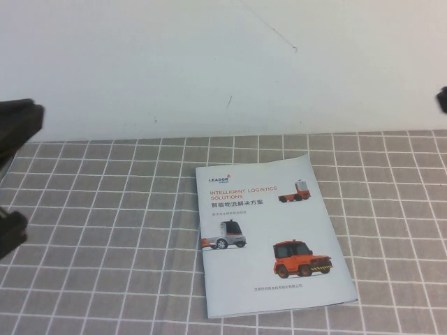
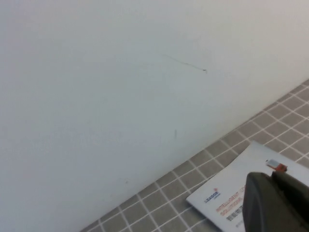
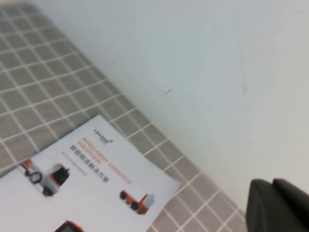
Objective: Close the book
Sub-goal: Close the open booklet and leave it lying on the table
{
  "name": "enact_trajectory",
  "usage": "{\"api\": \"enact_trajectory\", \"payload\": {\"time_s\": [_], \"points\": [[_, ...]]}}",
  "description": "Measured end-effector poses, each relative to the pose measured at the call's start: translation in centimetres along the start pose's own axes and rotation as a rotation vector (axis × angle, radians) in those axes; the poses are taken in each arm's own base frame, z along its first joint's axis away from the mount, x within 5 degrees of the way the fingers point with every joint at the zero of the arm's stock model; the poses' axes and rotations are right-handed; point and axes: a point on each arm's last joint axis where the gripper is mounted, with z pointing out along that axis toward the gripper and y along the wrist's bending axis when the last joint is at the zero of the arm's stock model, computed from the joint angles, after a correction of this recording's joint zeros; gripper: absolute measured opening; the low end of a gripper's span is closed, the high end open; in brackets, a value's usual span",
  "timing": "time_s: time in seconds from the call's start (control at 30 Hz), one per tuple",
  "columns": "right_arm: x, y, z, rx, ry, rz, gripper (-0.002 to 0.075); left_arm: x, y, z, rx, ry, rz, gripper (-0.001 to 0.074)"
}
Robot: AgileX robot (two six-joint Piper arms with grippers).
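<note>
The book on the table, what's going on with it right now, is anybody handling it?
Nobody is handling it at this moment. The book lies flat and closed, cover up, on the checked tablecloth. The left gripper hangs off to the left side, clear of the book, and the right gripper is off to the right, also not touching it.

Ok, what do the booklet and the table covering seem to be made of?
Booklet: thin coated paper, smooth printed cover lying flat. Table covering: probably grey fabric, matte, with white grid lines; could be vinyl. Left gripper is at the high view's left edge, right gripper at its right edge.
</note>
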Motion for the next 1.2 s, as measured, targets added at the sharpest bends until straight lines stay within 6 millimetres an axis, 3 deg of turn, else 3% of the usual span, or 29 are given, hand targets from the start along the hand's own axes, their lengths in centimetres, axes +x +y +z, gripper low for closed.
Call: {"api": "enact_trajectory", "payload": {"time_s": [0.13,0.23,0.37,0.47,0.63,0.87,1.2], "points": [[-0.6,0.1,-5.3,0.093,-0.048,0.024,-0.0003,0.9,0.3,-1.8,-0.074,0.027,-0.004,-0.0003],[-0.2,0.5,-9.1,0.151,-0.036,0.062,-0.0003,3.0,0.0,-2.5,-0.088,0.061,0.019,-0.0003],[1.7,1.1,-13.6,0.251,0.021,0.119,-0.0003,6.4,-0.8,-3.1,-0.103,0.048,0.032,-0.0003],[3.9,2.2,-15.6,0.289,0.058,0.176,-0.0003,9.0,-1.4,-3.4,-0.114,0.017,0.033,-0.0003],[8.5,4.8,-15.6,0.26,0.088,0.245,-0.0003,13.2,-2.3,-3.1,-0.106,0.03,0.009,-0.0003],[14.4,7.9,-12.3,0.186,0.113,0.3,-0.0003,16.6,-3.0,-2.2,-0.098,0.061,-0.028,-0.0003],[15.8,8.6,-11.5,0.173,0.129,0.308,-0.0003,16.6,-2.9,-2.1,-0.107,0.03,-0.035,-0.0003]]}}
